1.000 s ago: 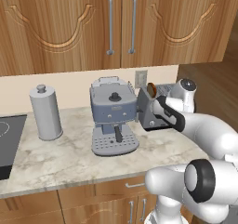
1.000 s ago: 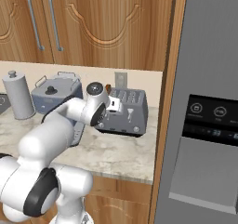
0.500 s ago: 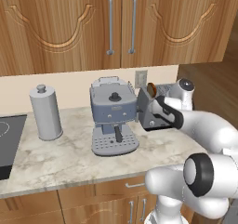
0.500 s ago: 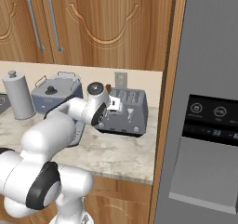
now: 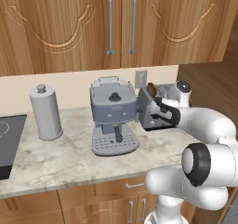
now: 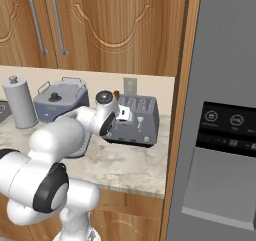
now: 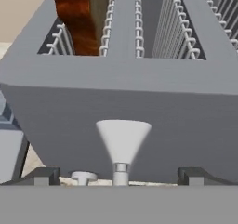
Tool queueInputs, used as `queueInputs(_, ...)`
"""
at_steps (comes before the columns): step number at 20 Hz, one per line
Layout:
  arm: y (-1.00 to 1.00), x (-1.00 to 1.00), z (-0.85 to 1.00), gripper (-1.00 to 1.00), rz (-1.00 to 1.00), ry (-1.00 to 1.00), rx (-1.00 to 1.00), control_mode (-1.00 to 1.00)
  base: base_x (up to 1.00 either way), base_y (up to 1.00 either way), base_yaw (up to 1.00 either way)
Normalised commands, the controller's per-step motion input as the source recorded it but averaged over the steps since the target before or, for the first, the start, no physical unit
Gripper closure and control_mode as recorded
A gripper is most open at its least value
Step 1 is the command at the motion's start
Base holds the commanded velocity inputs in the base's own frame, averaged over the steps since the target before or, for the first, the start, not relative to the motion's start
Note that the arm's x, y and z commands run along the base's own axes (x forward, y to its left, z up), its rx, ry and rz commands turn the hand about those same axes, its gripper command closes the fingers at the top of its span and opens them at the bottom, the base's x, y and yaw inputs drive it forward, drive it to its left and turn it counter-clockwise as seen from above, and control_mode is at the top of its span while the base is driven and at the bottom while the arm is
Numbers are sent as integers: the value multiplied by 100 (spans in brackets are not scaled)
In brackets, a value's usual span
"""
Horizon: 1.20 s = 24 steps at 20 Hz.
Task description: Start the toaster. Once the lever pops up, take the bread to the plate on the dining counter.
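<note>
The arm reaches forward over the wall counter (image 5: 69, 158), elbow bent, forearm level, with the hand pointed at the front end of the toaster (image 6: 137, 117). In the left base view the gripper (image 5: 157, 112) sits at about 3 o'clock from the coffee machine (image 5: 113, 116), pressed close against the toaster's near face. In the right base view the gripper (image 6: 123, 116) is at the toaster's 9 o'clock end, wrist turned so the hand looks along the appliance.

From the hand view the toaster (image 7: 125, 97) is very close, seen from its end and slightly above. Its pale lever (image 7: 122, 141) stands at 6 o'clock, just ahead of the hand, between the two dark fingertips (image 7: 41, 176). Those tips stand wide apart, released, with nothing between them but a small pale knob and the lever's stem; whether they touch it I cannot tell.

The bread (image 7: 76, 18) stands upright in the slot at 11 o'clock, its brown crust rising above the top. In the left base view the bread (image 5: 151, 88) pokes up at the toaster's near corner.

A grey canister (image 5: 45, 111) stands at 9 o'clock from the coffee machine, well apart.
</note>
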Motion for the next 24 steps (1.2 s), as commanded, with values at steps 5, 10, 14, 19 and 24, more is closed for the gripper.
queueInputs(5,0,0,-15,-100,0,0,0,-100,0,0,0)
queueInputs(10,0,0,-16,-100,0,0,0,-100,0,0,0)
queueInputs(14,0,0,-22,-100,0,0,0,-100,0,0,0)
queueInputs(19,0,0,-21,-100,0,0,0,-100,0,0,0)
queueInputs(24,0,0,-18,-100,0,0,0,-100,0,0,0)
